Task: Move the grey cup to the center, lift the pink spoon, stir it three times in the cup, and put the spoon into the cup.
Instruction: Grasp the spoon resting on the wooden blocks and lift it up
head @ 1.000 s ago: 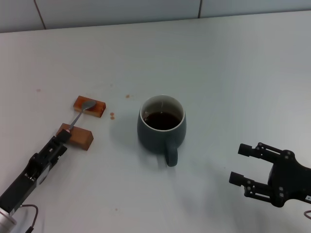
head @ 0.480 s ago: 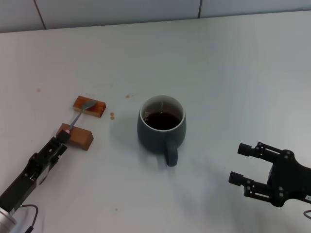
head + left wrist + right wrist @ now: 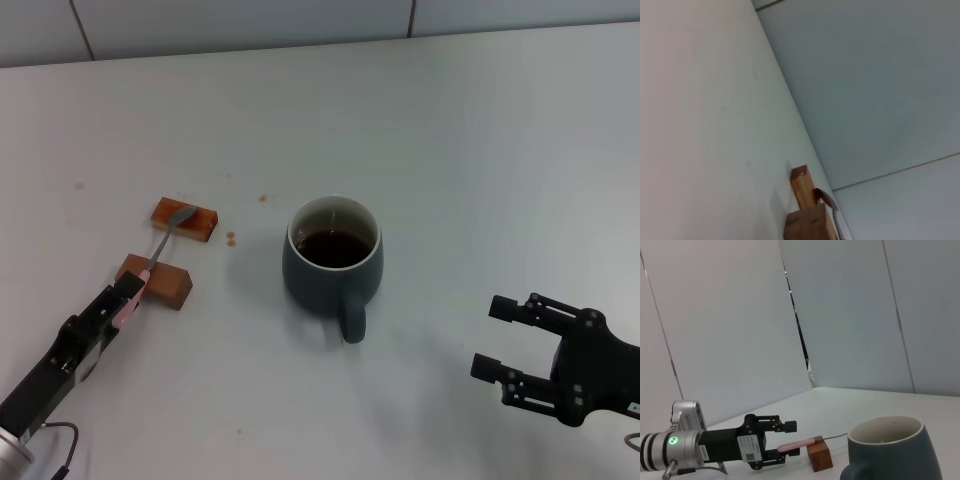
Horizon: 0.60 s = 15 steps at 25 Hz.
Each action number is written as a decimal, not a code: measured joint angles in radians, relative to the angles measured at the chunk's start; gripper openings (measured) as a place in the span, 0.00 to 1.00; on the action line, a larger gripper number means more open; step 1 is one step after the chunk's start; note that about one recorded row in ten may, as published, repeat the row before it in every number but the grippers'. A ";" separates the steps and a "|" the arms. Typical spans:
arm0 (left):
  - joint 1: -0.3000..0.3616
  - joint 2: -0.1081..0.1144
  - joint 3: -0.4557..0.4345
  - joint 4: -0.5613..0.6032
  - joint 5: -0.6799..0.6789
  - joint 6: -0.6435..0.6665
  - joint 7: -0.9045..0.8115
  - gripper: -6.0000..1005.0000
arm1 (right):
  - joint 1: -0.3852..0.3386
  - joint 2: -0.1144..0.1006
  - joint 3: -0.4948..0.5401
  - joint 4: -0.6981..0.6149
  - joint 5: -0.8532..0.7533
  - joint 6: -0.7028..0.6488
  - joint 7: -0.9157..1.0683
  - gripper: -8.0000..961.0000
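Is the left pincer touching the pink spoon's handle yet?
Touching. In the right wrist view the left pincer has its fingers on either side of the pink spoon, whose handle end sits between them; the head view agrees.

Black left pincer (image 3: 785,442) on a silver wrist, green light glowing; right pincer (image 3: 500,338) all black.

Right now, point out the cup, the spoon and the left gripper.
cup (image 3: 318,282), head view, outer wall.
spoon (image 3: 160,246), head view, metal neck between the blocks.
left gripper (image 3: 789,437), right wrist view, between the fingertips, around the pink handle.
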 joint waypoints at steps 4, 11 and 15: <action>0.000 0.000 0.001 0.000 0.000 -0.004 -0.002 0.54 | 0.000 0.000 -0.008 0.000 0.000 0.000 0.000 0.77; 0.000 -0.001 0.007 -0.012 0.001 -0.006 -0.008 0.54 | 0.000 0.000 -0.011 0.000 0.000 0.000 0.000 0.77; -0.002 -0.001 0.009 -0.012 0.001 -0.006 -0.015 0.53 | 0.000 0.000 -0.011 0.000 0.000 0.000 0.001 0.77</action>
